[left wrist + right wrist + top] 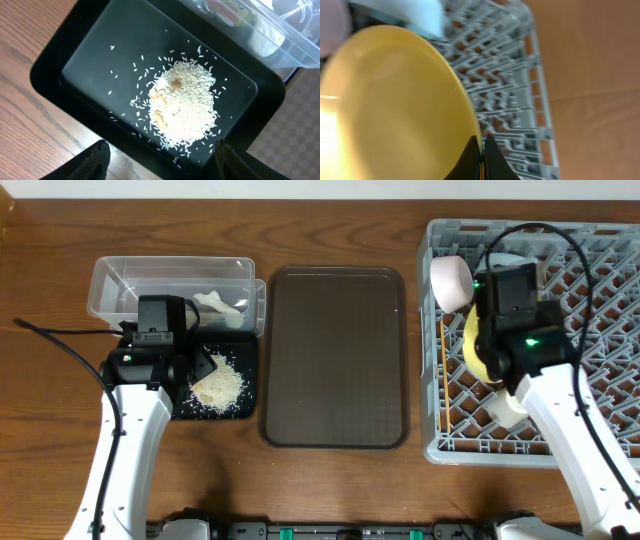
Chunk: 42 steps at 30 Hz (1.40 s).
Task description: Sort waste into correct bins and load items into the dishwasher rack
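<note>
While the plate [395, 110] stood on edge within the rack [600, 270], pinched at its rim by the right gripper [481, 145], it likely needed lowering squarely between tines before release. Only the right wrist view showed that pinch. The left wrist view showed the left gripper [160, 162] partly open, empty, above rice [185, 107] in the black tray [80, 55].
</note>
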Available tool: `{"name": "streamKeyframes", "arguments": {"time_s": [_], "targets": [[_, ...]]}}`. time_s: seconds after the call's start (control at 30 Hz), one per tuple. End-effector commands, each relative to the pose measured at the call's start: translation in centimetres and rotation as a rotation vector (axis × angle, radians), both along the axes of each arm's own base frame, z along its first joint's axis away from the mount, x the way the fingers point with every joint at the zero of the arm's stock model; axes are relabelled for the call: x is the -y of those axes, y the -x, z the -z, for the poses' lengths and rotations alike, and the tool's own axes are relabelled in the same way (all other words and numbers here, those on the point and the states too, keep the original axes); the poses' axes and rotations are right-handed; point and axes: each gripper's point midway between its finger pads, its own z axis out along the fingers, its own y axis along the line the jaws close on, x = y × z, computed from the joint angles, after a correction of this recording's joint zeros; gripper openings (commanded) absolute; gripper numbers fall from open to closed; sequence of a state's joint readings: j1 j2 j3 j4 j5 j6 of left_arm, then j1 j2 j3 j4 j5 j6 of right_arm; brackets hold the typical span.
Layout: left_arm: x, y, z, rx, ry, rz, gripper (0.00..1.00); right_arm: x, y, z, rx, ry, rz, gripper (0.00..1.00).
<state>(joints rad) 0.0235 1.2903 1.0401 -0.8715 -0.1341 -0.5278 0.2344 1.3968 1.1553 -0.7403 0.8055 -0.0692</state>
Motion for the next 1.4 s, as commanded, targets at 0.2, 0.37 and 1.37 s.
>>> {"name": "streamKeyframes", "arguments": {"time_s": [0.2,0.37,1.37], "targets": [[-0.1,-0.2,-0.3,0.008,-0.008,0.016,0.71,-4.9,-0.7,2.9,0.030,-0.398,-0.042,0.45],[2.0,-1.4,-0.6,0.033,0.005,0.228,0.70,-4.5,-0.5,2.5,0.077,-0.551,0.012,0.59],[6.2,6.8,-6.1,0.326,-0.016,0.520,0.71,-3.4,9.6,2.9,0.201,-0.854,-0.107,0.99]]}}
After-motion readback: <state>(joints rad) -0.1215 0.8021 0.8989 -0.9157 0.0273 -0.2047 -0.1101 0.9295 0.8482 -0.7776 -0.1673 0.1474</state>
